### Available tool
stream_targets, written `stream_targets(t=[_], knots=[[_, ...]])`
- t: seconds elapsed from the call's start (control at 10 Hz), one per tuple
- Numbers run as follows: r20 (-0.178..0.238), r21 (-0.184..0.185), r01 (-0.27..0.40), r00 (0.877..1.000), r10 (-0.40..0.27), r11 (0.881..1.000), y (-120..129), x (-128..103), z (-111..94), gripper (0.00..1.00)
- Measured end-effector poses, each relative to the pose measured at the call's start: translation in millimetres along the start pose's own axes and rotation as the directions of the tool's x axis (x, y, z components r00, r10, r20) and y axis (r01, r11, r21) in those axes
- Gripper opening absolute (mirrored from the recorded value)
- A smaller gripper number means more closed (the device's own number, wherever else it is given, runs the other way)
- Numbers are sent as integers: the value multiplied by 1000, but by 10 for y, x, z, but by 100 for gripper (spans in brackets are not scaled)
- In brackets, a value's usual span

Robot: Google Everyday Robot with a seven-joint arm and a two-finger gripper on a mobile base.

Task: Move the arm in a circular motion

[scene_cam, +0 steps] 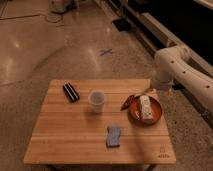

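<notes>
The large white arm (pixel 176 65) comes in from the right edge, bends at a rounded elbow and points down at the table's far right edge. The gripper (pixel 159 90) hangs at the arm's lower end, just beyond the red plate (pixel 156 116) and above the table edge. It holds nothing that I can see.
A wooden table (pixel 65 135) carries a black flat object (pixel 70 92) at the back left, a white cup (pixel 96 100) in the middle, a blue sponge (pixel 114 136) in front, and a white packet (pixel 145 106) on the plate with a red bag (pixel 129 101) beside it. A blue floor cross (pixel 106 51) lies beyond.
</notes>
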Motion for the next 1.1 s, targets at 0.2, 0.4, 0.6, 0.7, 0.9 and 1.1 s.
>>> stream_targets(t=[0.2, 0.4, 0.6, 0.7, 0.9, 1.1], knots=[[-12, -12, 24, 1000, -24, 1000, -287, 233, -4, 80], [-21, -30, 77, 997, -78, 997, -707, 381, -3, 80], [-25, -55, 151, 988, -153, 987, -1164, 392, 17, 80], [-26, -72, 203, 978, -205, 977, -1446, 349, 22, 80], [-24, -103, 308, 950, -312, 946, -2031, 151, 43, 80], [-17, -129, 415, 907, -420, 901, -2561, -153, 54, 80]])
